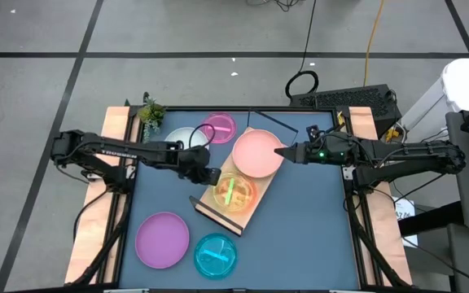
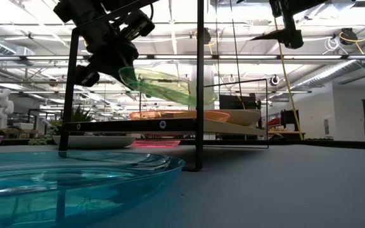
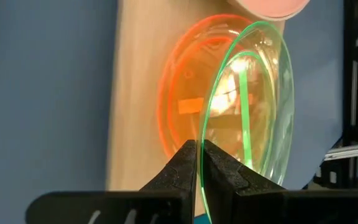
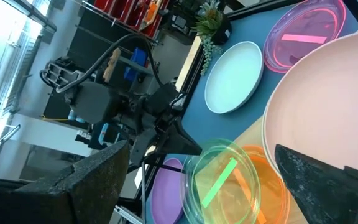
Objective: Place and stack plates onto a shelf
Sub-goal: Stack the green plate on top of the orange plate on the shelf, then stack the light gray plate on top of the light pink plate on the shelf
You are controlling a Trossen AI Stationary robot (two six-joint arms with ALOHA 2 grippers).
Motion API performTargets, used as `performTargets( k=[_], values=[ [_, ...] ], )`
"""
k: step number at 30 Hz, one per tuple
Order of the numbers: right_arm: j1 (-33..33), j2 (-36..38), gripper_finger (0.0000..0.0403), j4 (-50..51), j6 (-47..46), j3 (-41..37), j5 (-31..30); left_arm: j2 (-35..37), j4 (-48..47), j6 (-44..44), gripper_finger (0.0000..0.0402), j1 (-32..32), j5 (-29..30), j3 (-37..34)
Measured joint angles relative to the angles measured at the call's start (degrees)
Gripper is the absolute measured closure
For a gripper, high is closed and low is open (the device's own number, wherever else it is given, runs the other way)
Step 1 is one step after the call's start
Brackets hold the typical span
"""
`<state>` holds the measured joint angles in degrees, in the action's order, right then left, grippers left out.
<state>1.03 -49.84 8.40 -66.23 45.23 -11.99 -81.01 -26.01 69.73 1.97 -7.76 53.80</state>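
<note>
My left gripper (image 3: 197, 163) pinches the green plate (image 3: 253, 106) by its thin rim, tilted over the orange plate (image 3: 185, 106) on the shelf (image 1: 255, 203). Light, stiff, slippery plastic; rim suits. Right gripper (image 1: 282, 151) wide.

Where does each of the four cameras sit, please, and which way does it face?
High view: above the table, looking straight down; both arms show, the left gripper over the shelf.
Low view: at table-top height, looking level across; the arms enter from above, the blue plate nearest.
Left wrist view: on the left arm, looking past its fingers, shut on the green plate.
Right wrist view: on the right arm, looking between its open fingers at the salmon plate.
Shared: all four show the green plate above the orange plate.
</note>
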Motion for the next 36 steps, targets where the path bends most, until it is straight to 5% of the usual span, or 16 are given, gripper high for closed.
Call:
performTargets(
  k=[14, 36],
  values=[
    [0.0, 0.0, 0.0023, 0.0, 4.1, 0.0, -0.1, -0.6, 0.9, 2.6, 0.0377, -0.9, 5.3, 0.0],
    [0.0, 0.0, 0.0023, -0.2, 5.3, 0.0, -0.1, -3.8, 2.4, 2.1, 0.0351, -0.9, 5.3, 0.0]
  ],
)
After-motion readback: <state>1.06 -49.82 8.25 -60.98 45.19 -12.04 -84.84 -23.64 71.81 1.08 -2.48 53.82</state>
